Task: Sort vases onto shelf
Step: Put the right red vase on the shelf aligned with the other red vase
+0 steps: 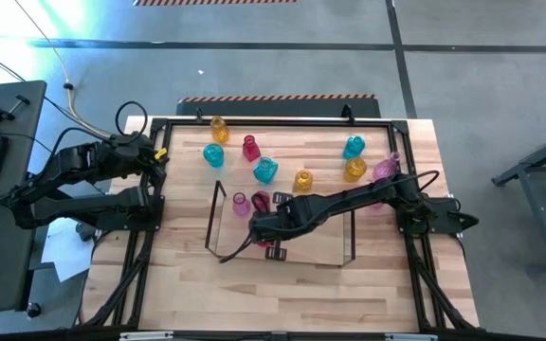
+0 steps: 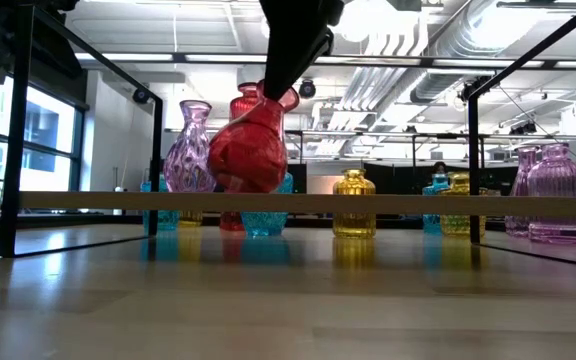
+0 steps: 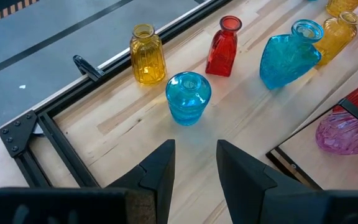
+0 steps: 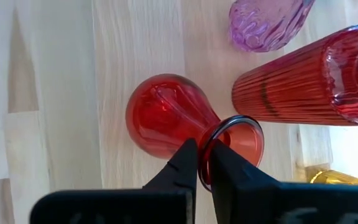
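Shelf (image 1: 218, 220) sits mid-table, a clear tray with dark upright frames at both short ends; near half of it bare, wood in front of it toward the near table edge also open. Table (image 1: 396, 284) is ringed by a black metal frame, so little slack at the edges. Back of the table is crowded: yellow vase (image 1: 219, 129), cyan vase (image 1: 214, 155), slim red vase (image 1: 250, 147), cyan vase with neck (image 1: 265, 170), amber vase (image 1: 302, 179) in a loose line; another cyan (image 1: 354, 146), amber (image 1: 354, 169) and pink vase (image 1: 385, 170) clustered near the right back corner, close to the right arm's base.

Right gripper (image 4: 202, 163) reaches over the shelf's left part, fingers pressed together on the rim of the round red vase (image 4: 163, 118), one finger inside the mouth, one outside. In the low view that vase (image 2: 248, 150) hangs tilted, its base at about the shelf's level; contact cannot be told. Just beside it stand a pink vase (image 2: 190, 150) and a ribbed red vase (image 4: 303, 81), so tight on that side.

Left gripper (image 3: 194, 165) waits at the table's back left corner, fingers part spread, holding nothing, small cyan vase just ahead.
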Controlling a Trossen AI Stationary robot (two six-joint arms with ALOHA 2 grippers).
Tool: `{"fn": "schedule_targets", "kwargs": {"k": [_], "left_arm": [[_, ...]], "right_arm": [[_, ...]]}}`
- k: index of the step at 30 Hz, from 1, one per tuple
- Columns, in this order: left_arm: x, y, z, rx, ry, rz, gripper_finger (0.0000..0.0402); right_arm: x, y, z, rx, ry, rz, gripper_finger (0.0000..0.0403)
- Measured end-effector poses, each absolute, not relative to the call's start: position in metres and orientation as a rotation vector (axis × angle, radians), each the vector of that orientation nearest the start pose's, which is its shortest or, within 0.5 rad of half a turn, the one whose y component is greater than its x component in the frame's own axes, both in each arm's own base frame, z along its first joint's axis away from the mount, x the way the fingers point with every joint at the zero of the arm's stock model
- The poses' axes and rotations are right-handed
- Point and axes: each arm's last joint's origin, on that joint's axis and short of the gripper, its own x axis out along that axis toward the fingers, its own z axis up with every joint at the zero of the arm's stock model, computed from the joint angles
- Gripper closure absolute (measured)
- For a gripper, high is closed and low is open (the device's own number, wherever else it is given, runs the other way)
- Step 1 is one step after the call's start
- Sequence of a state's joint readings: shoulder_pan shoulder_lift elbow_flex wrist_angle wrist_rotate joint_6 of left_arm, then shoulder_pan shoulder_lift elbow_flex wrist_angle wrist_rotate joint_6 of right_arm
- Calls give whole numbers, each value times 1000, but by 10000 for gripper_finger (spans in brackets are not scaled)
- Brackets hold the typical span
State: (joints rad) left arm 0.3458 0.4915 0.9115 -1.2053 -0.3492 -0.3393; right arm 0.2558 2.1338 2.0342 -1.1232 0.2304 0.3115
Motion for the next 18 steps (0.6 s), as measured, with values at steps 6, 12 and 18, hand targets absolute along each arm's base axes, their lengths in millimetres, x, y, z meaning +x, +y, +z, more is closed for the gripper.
{"fn": "schedule_targets", "kwargs": {"k": [6,12,18], "left_arm": [[47,28,316,-307,681,787,291],[47,28,316,-306,681,788,291],[47,28,316,-306,681,788,291]], "right_arm": [[431,107,272,-22,1162,-153,373],[433,108,273,-11,1143,-147,344],[434,108,275,-1,1136,-135,329]]}}
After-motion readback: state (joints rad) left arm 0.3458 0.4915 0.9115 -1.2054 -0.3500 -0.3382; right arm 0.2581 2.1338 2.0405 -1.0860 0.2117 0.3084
